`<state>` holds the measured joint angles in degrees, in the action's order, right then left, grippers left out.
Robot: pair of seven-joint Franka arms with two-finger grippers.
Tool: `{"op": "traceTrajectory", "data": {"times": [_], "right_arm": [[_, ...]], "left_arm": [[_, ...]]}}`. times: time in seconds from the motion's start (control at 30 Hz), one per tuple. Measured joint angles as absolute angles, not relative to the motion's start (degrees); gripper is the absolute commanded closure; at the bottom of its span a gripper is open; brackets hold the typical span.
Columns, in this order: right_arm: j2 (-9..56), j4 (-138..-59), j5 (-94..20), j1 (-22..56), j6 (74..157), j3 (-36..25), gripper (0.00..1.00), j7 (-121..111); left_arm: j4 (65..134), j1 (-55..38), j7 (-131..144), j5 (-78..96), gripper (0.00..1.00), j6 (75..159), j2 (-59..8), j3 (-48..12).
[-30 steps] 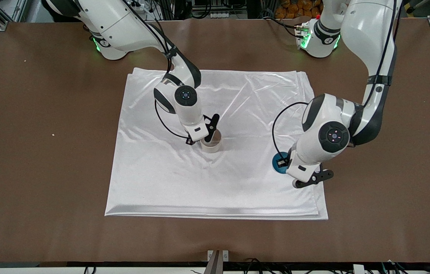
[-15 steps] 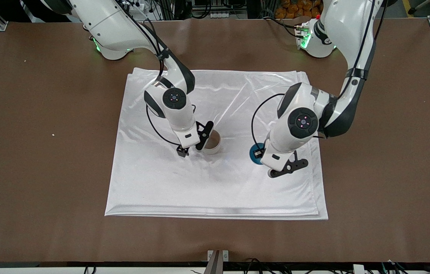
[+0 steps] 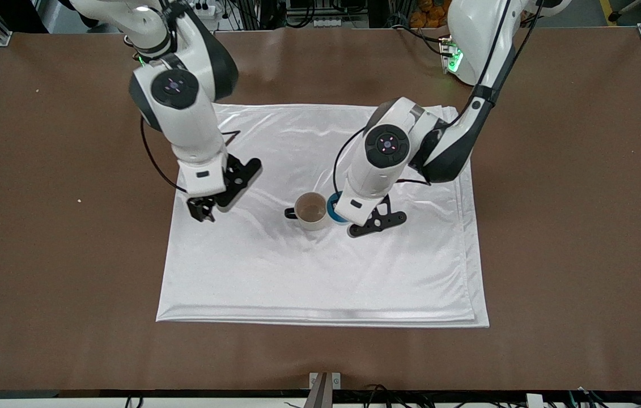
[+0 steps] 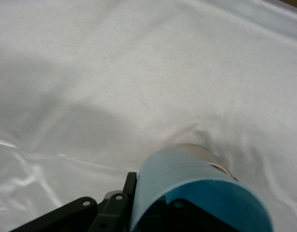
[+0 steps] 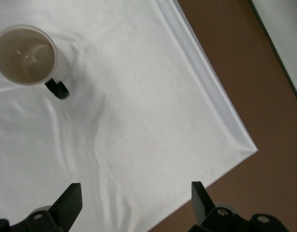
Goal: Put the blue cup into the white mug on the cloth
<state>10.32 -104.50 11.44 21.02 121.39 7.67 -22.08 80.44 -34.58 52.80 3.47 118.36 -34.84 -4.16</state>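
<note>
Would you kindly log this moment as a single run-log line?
left hand: holds blue cup beside white mug | right hand: open, over cloth edge | cup not yet in mug

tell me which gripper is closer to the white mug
Left. The left gripper, holding the blue cup, is right beside the white mug; the right gripper hangs open near the cloth's edge.

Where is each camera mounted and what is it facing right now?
Front: high across the table, facing both arms, white mug, cloth.
Left wrist: on the left arm, facing the cloth; left hand holds the blue cup.
Right wrist: on the right arm, facing down; open right hand.
Right wrist and front share the mug.
</note>
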Motion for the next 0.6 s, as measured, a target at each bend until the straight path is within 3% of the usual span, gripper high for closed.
{"op": "traceTrajectory", "data": {"times": [0.33,0.6], "right_arm": [[-2.22,-106.56,11.32,13.66,109.60,7.62,0.00,-24.49],[-6.85,-107.40,10.96,8.01,104.38,7.12,0.00,-24.97]], "left_arm": [[80.48,-39.69,56.34,3.47,1.00,125.27,-37.26,-4.12],[80.51,-41.27,56.75,3.47,1.00,125.80,-38.93,-3.98]]}}
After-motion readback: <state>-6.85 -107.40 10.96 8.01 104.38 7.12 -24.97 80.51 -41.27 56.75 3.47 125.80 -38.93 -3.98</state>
